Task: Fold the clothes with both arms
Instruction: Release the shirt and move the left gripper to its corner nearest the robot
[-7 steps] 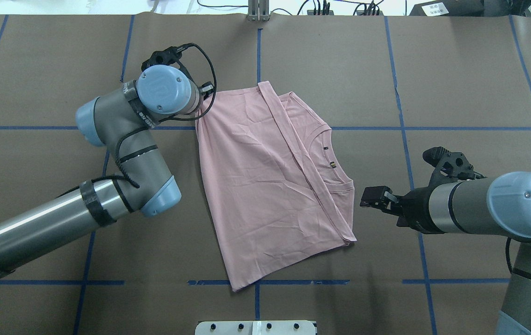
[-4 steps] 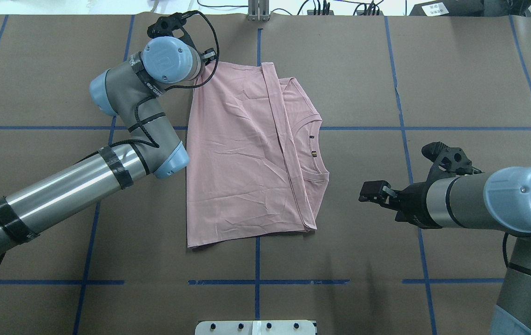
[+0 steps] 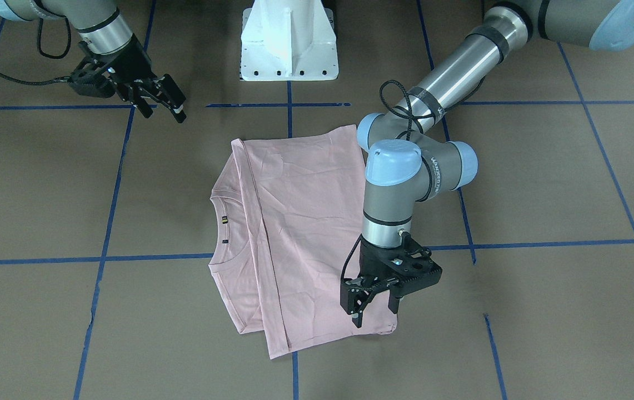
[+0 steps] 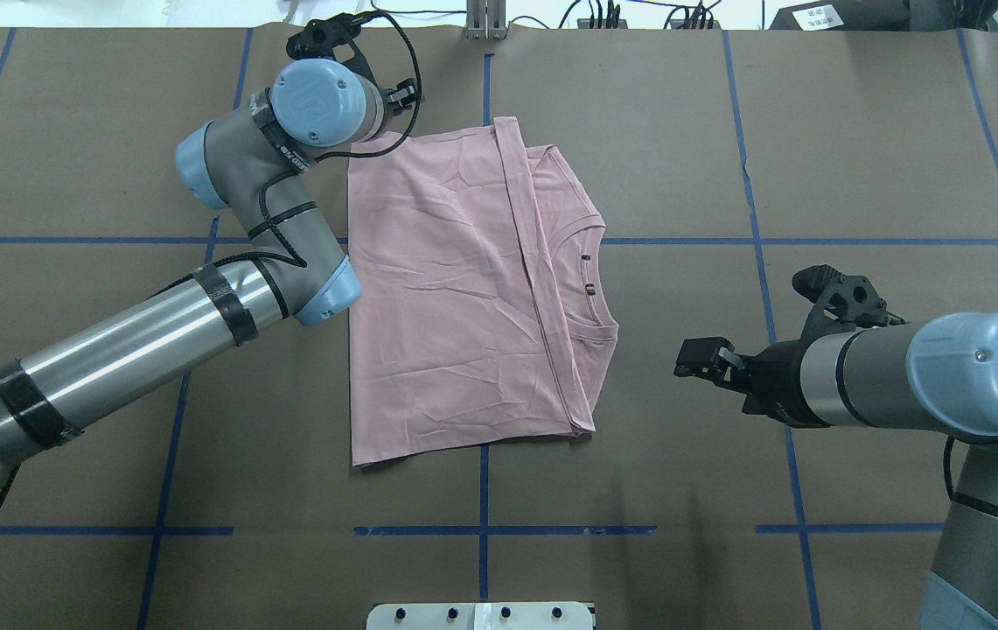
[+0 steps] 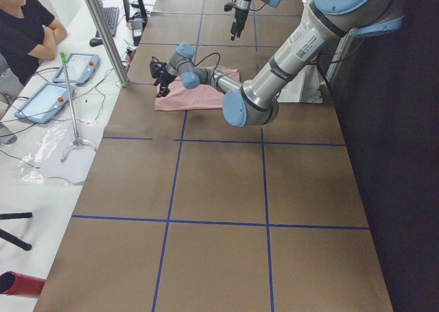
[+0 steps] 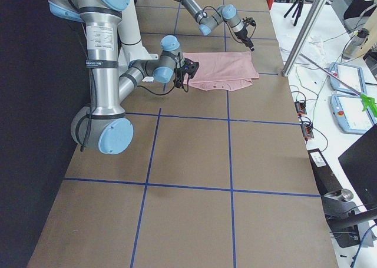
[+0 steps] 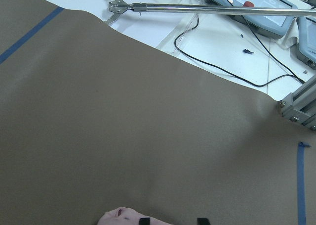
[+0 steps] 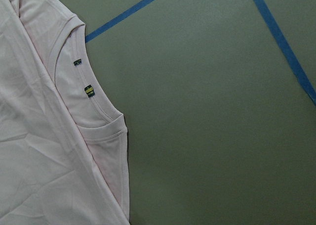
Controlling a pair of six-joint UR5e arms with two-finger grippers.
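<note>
T-shirt [image 4: 464,289] folded crosswise, corner beneath the released left pincer [image 3: 373,312]; right pincer [image 3: 164,110] released, well apart; another fold probably left.

One pink T-shirt [image 4: 455,289] on the surface [image 4: 638,131]. Two arms in play: left arm [image 4: 114,350], right arm [image 4: 883,376]. Two tools: left tool [image 3: 374,312], right tool [image 3: 162,108]. One white pedestal base [image 3: 289,39], one operator [image 5: 27,31] at the side.

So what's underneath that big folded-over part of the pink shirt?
More of the same shirt: its collar and a narrow strip of cloth peek out beside the fold. The rest of that lower layer is covered, so any print there can't be seen.
</note>
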